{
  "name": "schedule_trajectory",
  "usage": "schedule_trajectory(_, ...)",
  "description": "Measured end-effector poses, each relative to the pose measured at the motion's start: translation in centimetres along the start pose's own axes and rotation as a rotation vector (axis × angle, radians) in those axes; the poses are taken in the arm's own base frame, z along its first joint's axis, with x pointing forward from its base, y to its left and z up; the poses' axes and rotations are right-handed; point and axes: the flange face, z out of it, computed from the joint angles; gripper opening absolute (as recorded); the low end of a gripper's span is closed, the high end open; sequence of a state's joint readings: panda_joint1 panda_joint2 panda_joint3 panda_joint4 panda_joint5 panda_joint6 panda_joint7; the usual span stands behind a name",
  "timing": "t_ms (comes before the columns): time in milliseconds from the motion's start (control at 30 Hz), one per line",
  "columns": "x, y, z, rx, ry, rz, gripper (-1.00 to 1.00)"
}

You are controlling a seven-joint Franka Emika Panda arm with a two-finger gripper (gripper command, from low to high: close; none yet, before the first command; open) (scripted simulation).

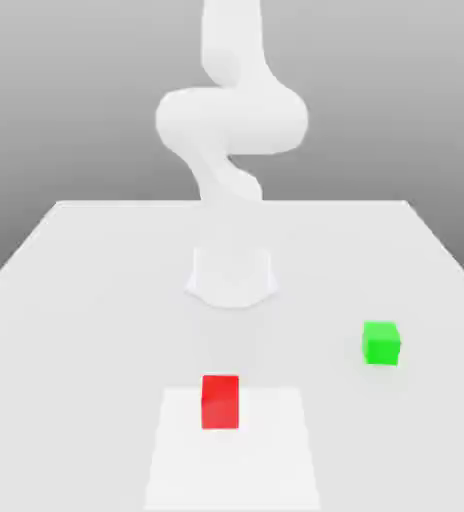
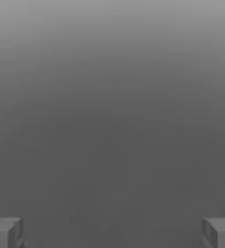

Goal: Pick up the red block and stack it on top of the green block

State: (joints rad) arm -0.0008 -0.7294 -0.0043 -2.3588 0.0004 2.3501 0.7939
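Red block [image 1: 220, 402] on table [image 1: 106, 340], at back edge of white rect. patch [image 1: 234, 465], L of its centre in ext. view. Green block [image 1: 381, 343] also on table, farther back, to ext. view's R. Jaws [image 2: 112, 233] wide open, w/ nothing between.

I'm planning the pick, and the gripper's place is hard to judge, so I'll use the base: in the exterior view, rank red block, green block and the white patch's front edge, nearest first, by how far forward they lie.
1. Green block: right
2. Red block: centre
3. Front edge: bottom
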Motion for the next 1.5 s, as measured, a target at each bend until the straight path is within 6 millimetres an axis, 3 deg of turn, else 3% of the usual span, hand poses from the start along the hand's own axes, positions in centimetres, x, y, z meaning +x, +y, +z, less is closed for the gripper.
schedule_trajectory(167, -3.0, 3.8, 12.3, -0.134, -0.132, -0.003, 0.0)
schedule_trajectory(367, -9.4, 11.0, 23.9, -0.295, -0.29, -0.008, 0.0)
schedule_trajectory(567, -19.0, 21.3, 31.8, -0.478, -0.472, -0.014, 0.0)
schedule_trajectory(733, -22.4, 24.9, 35.5, -0.512, -0.506, -0.016, 0.0)
schedule_trajectory(800, -23.3, 25.9, 36.8, -0.512, -0.506, -0.016, 0.0)
schedule_trajectory(833, -23.7, 26.3, 37.3, -0.513, -0.506, -0.016, -1.0)
schedule_trajectory(1067, -23.8, 26.3, 37.3, -0.513, -0.507, -0.015, -1.0)
schedule_trajectory(1300, -21.2, 23.6, 33.1, -0.512, -0.507, -0.017, -1.0)
schedule_trajectory(1500, -28.1, 16.8, 30.1, -0.385, -0.615, -0.392, -1.0)
